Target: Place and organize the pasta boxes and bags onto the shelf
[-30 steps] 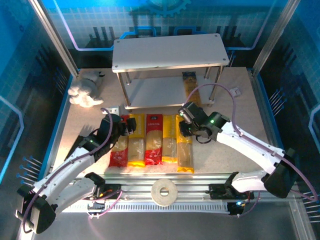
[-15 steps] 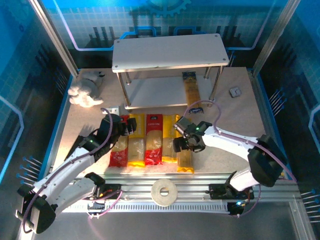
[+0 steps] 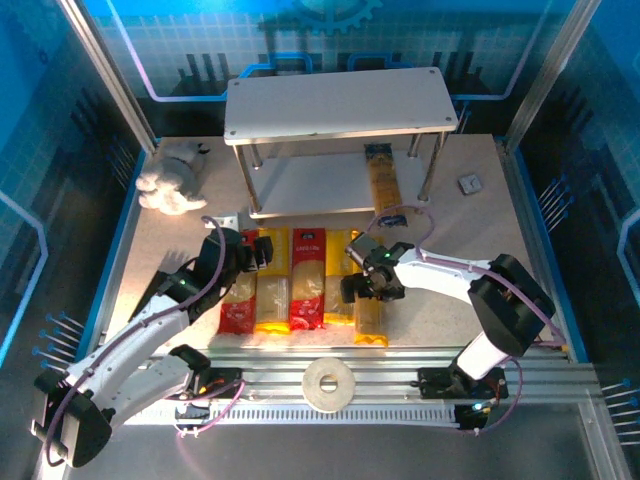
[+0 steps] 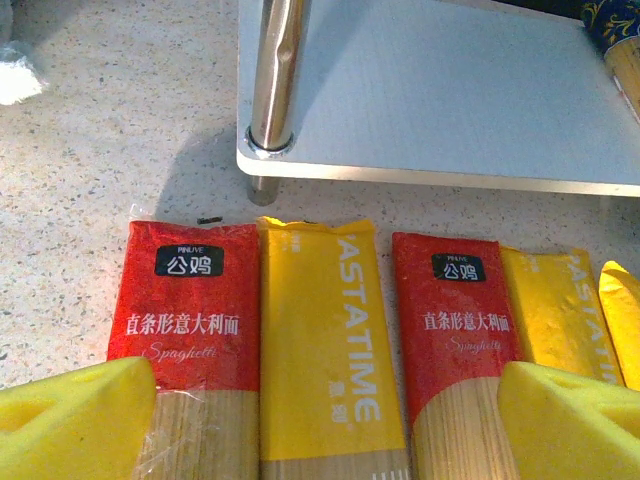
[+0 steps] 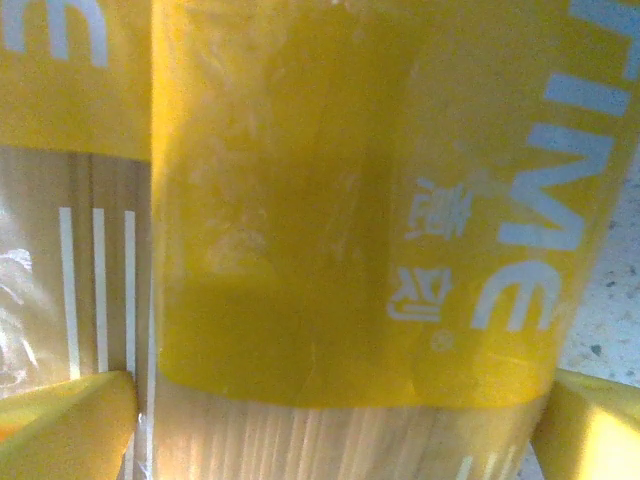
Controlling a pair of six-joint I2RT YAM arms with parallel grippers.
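Right tool (image 5: 340,425) stands spread astride the rightmost yellow pack (image 3: 370,322), flat on the tabletop (image 3: 480,240); left tool (image 4: 320,420) hangs released. Likely light, stiff, brittle, slippery-filmed: pinch its long edges near mid-length

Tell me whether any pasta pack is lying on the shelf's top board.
No, the top board shows bare white; the one pack at the shelf lies on the lower board.
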